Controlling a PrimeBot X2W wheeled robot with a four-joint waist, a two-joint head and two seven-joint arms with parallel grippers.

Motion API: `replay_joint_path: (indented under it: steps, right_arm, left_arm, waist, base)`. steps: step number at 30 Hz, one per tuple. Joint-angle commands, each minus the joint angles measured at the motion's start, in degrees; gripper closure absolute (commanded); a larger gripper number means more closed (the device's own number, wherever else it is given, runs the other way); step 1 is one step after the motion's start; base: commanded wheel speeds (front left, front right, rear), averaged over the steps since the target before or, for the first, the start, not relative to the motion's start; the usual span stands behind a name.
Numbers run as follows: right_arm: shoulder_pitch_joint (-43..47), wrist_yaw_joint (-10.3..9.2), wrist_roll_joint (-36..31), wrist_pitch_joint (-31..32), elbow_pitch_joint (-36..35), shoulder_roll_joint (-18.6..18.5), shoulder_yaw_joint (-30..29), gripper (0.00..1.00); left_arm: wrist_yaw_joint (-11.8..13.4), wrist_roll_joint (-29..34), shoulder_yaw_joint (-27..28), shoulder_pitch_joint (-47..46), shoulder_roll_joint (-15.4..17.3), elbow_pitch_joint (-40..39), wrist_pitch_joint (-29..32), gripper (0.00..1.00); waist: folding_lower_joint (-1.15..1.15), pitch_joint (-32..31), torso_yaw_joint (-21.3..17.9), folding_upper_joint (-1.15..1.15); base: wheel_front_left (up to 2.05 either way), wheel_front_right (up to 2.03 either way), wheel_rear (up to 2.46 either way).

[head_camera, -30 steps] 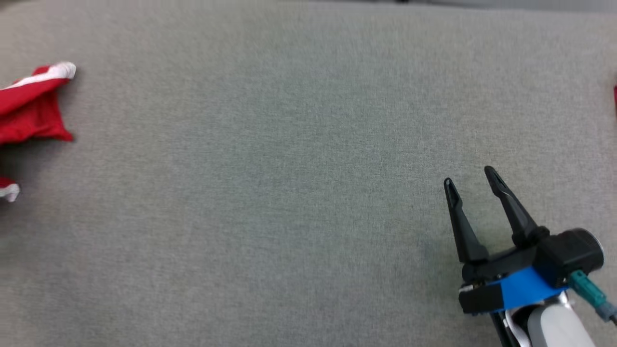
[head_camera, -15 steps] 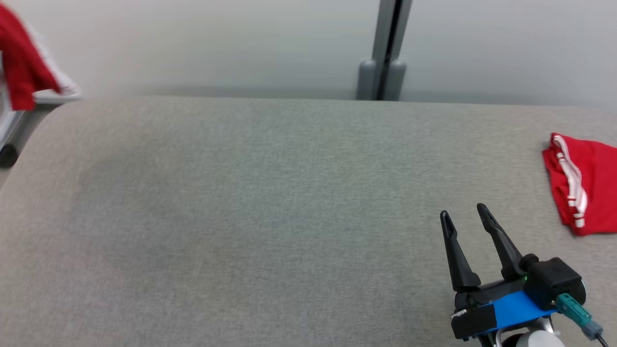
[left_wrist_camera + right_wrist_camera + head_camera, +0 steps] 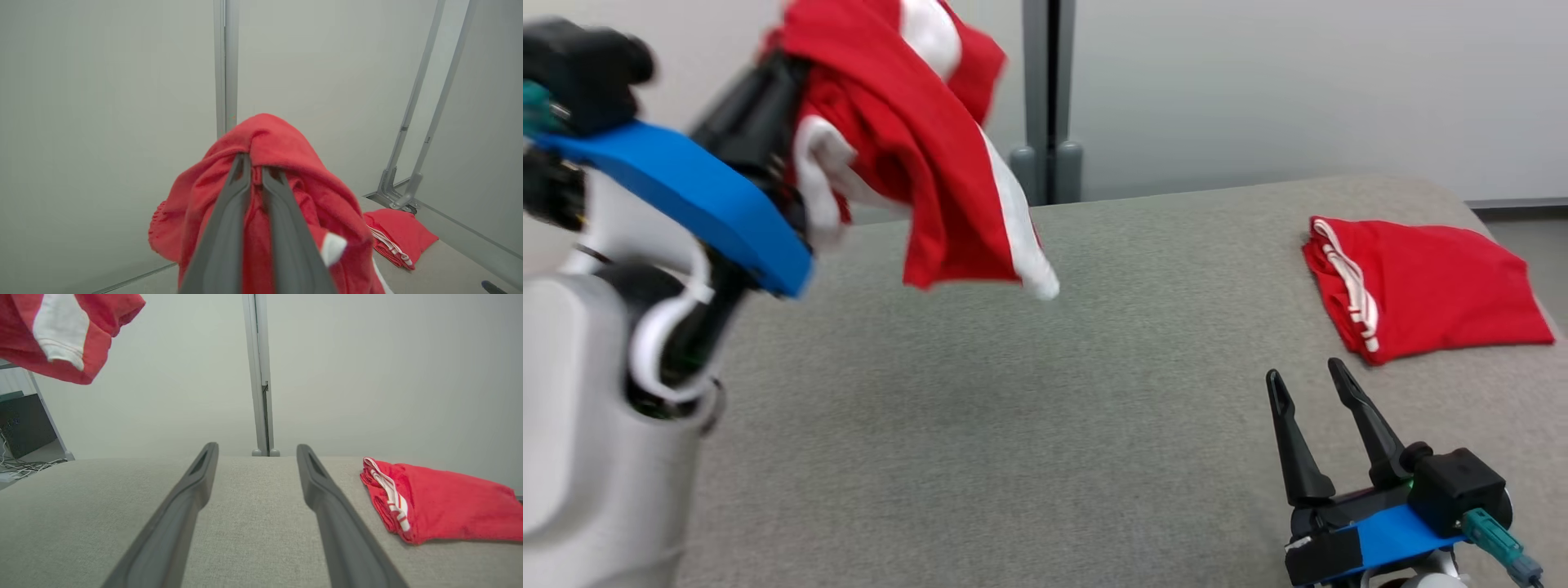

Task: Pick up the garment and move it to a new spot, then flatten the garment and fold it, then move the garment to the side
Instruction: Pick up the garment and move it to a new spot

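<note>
The left jaws hold the red garment [image 3: 907,139] in the air, clear of the grey worktop [image 3: 1013,392].
They are pinched almost shut on a bunch of its fabric, above the worktop's far left, with the white trim dangling. The right jaws stand wide apart and empty, low over the near right, near a folded red cloth [image 3: 1429,286] lying at the far right.

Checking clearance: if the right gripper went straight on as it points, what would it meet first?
Likely the grey post past the table; depth is unclear. The folded red garment lies right of that line.
</note>
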Motion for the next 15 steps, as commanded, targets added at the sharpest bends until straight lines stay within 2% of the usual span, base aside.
replay_joint_path:
  steps: [1, 7, 15]
  right_arm:
    - [0.4, 0.01, 0.1, 0.3, -0.2, 0.0, -0.1, 0.0]
    - [-0.2, 0.01, 1.1, 0.6, -0.7, 0.0, 0.2, 0.0]
    - [-1.5, 0.01, 1.8, 0.4, -0.3, 0.0, 1.6, 0.0]
  left_arm:
    - [-0.1, -0.1, -0.6, 1.0, -0.6, 0.1, -0.4, 1.0]
    - [0.0, 1.8, -6.6, 6.5, -5.0, 5.4, -3.7, 1.0]
    - [1.4, 5.4, -11.3, 12.1, -11.3, 21.6, -14.2, 1.0]
  waist:
    - [0.0, -0.5, -0.9, 0.01]
    - [0.0, 1.4, -4.4, 0.01]
    - [0.0, 3.4, -7.8, 0.01]
  base:
    - [0.0, 0.0, 0.0]
    - [0.0, 0.0, 0.0]
    - [0.0, 0.0, 0.0]
